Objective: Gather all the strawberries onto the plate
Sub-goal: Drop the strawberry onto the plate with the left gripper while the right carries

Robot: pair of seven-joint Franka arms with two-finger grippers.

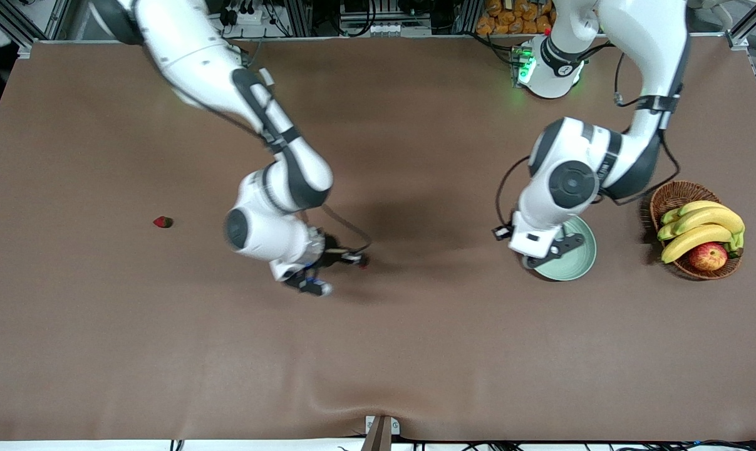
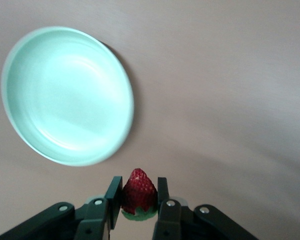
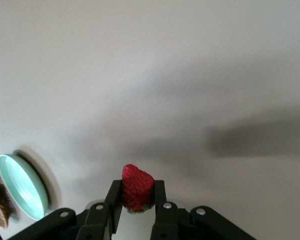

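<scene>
Left gripper (image 2: 138, 200): hangs over the bench just past the rim of the round pale mint-green shallow plate (image 1: 579, 263), at the left arm's end of the bench; in the front view the arm's wrist covers much of the plate and the gripper itself is hidden under it.
Left fingers (image 2: 114, 192): clamped on a small red strawberry with a green cap (image 2: 138, 194), its tip pointing away from the wrist.
Right gripper (image 1: 352, 257): low over the bare brown bench (image 1: 415, 351) near its middle, at about 9 o'clock from the plate in the front view and well apart from it.
Right fingers (image 3: 115, 196): pressed against a second small red strawberry (image 3: 137, 188) from both sides; in the front view only a red speck shows at the fingertips.
Third strawberry (image 1: 162, 222): lies alone on the bench toward the right arm's end, at roughly 9 o'clock from the right gripper and well apart from it.
Plate: glossy inside, no fruit on the part that shows in the left wrist view (image 2: 65, 95); seen at a slant in the right wrist view (image 3: 21, 186).
Brown wicker basket (image 1: 672, 194): near the plate at about 3 o'clock, holding yellow bananas (image 1: 700, 228) and a red-yellow apple (image 1: 708, 256).
</scene>
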